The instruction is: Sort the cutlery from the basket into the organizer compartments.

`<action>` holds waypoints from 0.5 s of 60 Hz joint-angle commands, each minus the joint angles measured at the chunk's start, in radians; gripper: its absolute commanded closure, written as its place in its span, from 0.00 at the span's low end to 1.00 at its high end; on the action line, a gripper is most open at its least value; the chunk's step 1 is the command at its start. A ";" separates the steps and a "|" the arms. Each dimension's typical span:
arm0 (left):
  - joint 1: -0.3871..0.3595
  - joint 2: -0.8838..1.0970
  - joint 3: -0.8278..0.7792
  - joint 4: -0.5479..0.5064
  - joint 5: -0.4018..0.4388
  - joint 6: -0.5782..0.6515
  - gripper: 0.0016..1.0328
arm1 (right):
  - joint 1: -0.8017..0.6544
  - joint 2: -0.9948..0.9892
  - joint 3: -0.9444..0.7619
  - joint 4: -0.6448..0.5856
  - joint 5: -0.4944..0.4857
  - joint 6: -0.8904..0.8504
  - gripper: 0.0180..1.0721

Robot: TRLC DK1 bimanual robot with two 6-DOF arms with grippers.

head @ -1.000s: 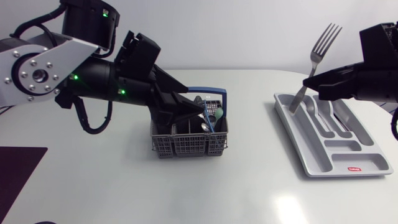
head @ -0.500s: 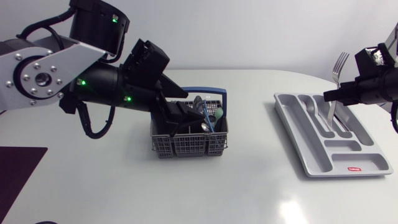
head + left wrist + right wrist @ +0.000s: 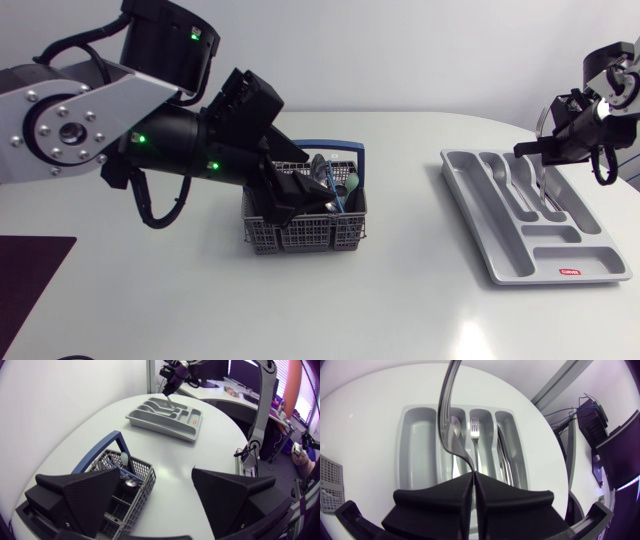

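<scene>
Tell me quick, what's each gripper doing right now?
Left gripper: open, holding nothing, fingers spread over the basket.
Right gripper: shut on the fork, above the organizer.

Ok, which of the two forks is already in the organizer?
The fork lying flat in a middle slot of the organizer; the held fork is clamped in the right gripper above it.
</scene>
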 commanded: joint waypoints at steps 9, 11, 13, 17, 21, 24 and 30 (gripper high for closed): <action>-0.008 0.010 -0.008 -0.015 -0.011 0.016 0.04 | -0.050 0.191 0.123 0.028 0.060 0.022 0.94; -0.010 0.010 -0.008 -0.015 -0.015 0.016 0.04 | -0.055 0.208 0.136 0.028 0.065 0.022 0.94; -0.013 0.010 -0.007 -0.015 -0.020 0.018 0.04 | -0.058 0.225 0.151 0.025 0.068 0.027 0.94; -0.015 0.010 -0.002 -0.016 -0.021 0.016 0.04 | -0.065 0.252 0.176 0.020 0.077 0.025 0.94; -0.019 0.010 -0.002 -0.016 -0.024 0.016 0.04 | -0.068 0.280 0.202 0.007 0.082 0.024 0.94; -0.024 0.011 -0.002 -0.016 -0.028 0.016 0.04 | -0.072 0.302 0.222 -0.004 0.082 0.024 0.94; -0.033 0.011 -0.004 -0.016 -0.031 0.016 0.04 | -0.076 0.346 0.258 -0.009 0.091 0.024 0.94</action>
